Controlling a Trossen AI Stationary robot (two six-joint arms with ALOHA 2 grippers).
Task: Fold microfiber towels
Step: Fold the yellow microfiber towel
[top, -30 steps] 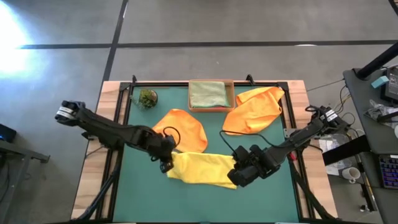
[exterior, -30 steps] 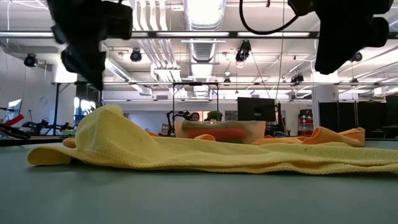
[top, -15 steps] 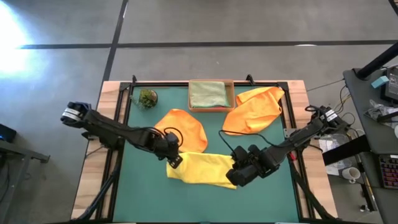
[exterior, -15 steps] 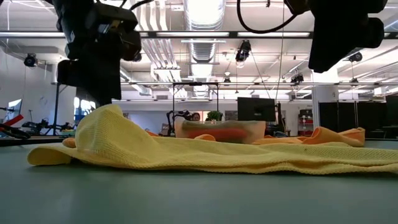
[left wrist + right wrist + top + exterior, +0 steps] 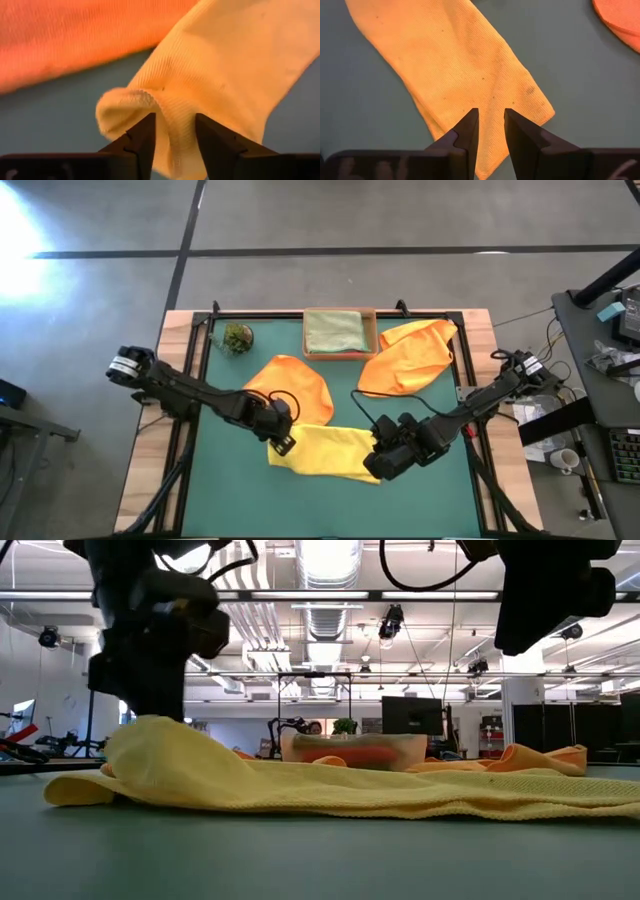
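Yellow towel [image 5: 325,453] lies stretched across the near-middle of the green surface [image 5: 230,500], between both arms. Left pincer [image 5: 174,131] at its left end, fingers narrow w/ a bunched fold of yellow cloth between them. Right pincer [image 5: 491,122] hovers over the right end, fingers narrowly apart, nothing held. Two orange towels [image 5: 295,385] [image 5: 410,358] lie farther back; sage towel [image 5: 333,330] folded in cardboard tray [image 5: 372,330].

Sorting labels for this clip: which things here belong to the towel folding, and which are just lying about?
Job:
yellow towel
two orange towels
folded sage towel
left gripper, fingers around a yellow fold
right gripper

Lying about:
cardboard tray
small green object
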